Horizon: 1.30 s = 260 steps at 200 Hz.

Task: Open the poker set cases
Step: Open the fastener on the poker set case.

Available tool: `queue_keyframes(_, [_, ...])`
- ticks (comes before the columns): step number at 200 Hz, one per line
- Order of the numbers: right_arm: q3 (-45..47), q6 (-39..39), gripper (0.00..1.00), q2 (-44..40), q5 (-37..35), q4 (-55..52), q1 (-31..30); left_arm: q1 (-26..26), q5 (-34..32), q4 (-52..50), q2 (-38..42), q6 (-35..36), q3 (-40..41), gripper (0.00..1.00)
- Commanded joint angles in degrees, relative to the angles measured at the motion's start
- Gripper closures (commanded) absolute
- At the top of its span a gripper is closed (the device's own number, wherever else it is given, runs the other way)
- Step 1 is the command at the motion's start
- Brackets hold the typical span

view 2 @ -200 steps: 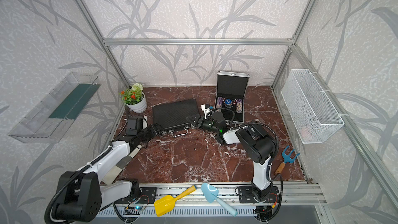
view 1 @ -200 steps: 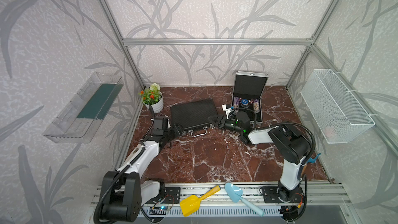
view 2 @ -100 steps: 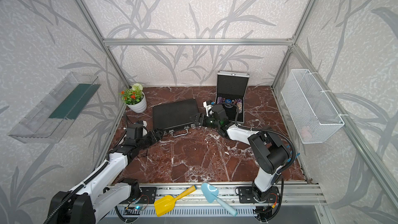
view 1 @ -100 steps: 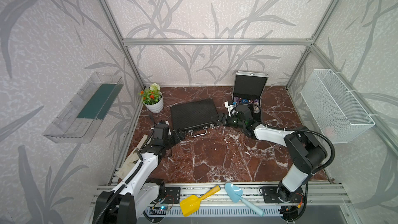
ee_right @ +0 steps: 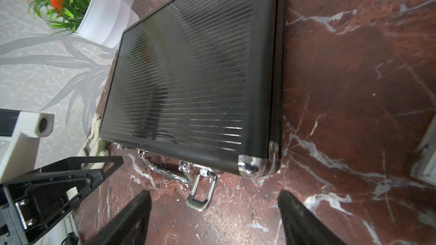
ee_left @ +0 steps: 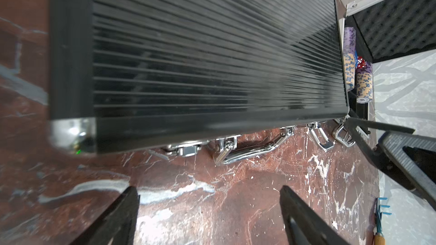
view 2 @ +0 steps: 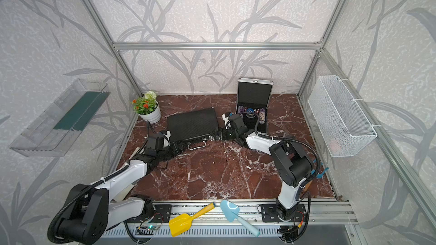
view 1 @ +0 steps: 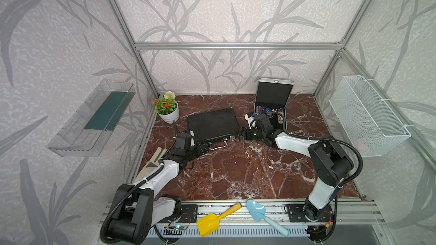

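Since a second ago, have run the left gripper (view 1: pixel 204 148) out from beside the left front corner of the black case (view 1: pixel 212 123) and along its front edge, to just short of the left latch (ee_left: pixel 182 150) beside the handle (view 1: pixel 218 146). Have kept the right gripper (view 1: pixel 239 136) near the right front corner, arm stretched out further. Wide open on both sides, gripping nothing, with bare table (ee_right: pixel 212 220) between the left fingers and the right latch between the right ones in the wrist views. No shift to speak of in the black case: flat on the table, lid down, between the flower pot (view 1: pixel 168 116) and the silver case (view 1: pixel 273 95), handle side toward the arms. Already swung out and hanging loose, the right latch (ee_right: pixel 200 192); cannot tell about the left one, lying flatter against the edge. Silver case done: lid upright near the back wall, chips (ee_left: pixel 363 78) showing. Means, at a guess, half the task finished and the rest down to that left latch and the lid. Likely next: flip the left latch if still caught, then hook under the lid's front lip from both ends and lift together. Worth watching for the case sliding back toward the pot rather than opening.
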<state>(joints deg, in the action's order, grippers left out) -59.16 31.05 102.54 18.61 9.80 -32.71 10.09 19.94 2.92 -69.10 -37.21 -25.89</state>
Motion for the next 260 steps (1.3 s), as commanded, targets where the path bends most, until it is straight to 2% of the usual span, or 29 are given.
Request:
queue_keyframes(1, [-3.13, -3.43, 0.15, 1.06, -1.38, -3.56, 0.04, -2.00, 4.35, 4.71, -2.59, 2.30, -1.37, 0.19])
queue_keyframes(62, [-4.87, -4.10, 0.15, 2.31, -0.77, -3.91, 0.08, -4.16, 10.09, 13.67, -6.92, 4.23, 0.62, 0.22])
queue_keyframes(95, [-6.59, -5.45, 0.14, 3.67, -1.80, -4.45, 0.07, -5.80, 14.06, 18.71, -10.14, 4.16, 1.55, 0.27])
queue_keyframes(118, [-7.99, -5.67, 0.14, 4.23, -1.28, -5.23, 0.05, -6.00, 14.33, 19.48, -11.40, 4.76, 2.09, 0.29])
queue_keyframes(192, [-8.70, -5.23, 0.14, 5.83, -0.77, -6.31, 0.06, -6.18, 17.18, 23.61, -9.81, 4.78, 4.05, 0.47])
queue_keyframes(260, [-9.31, -5.38, 0.14, 6.60, -0.68, -7.52, 0.05, -6.20, 18.11, 20.35, -4.09, 4.80, 4.83, 0.47])
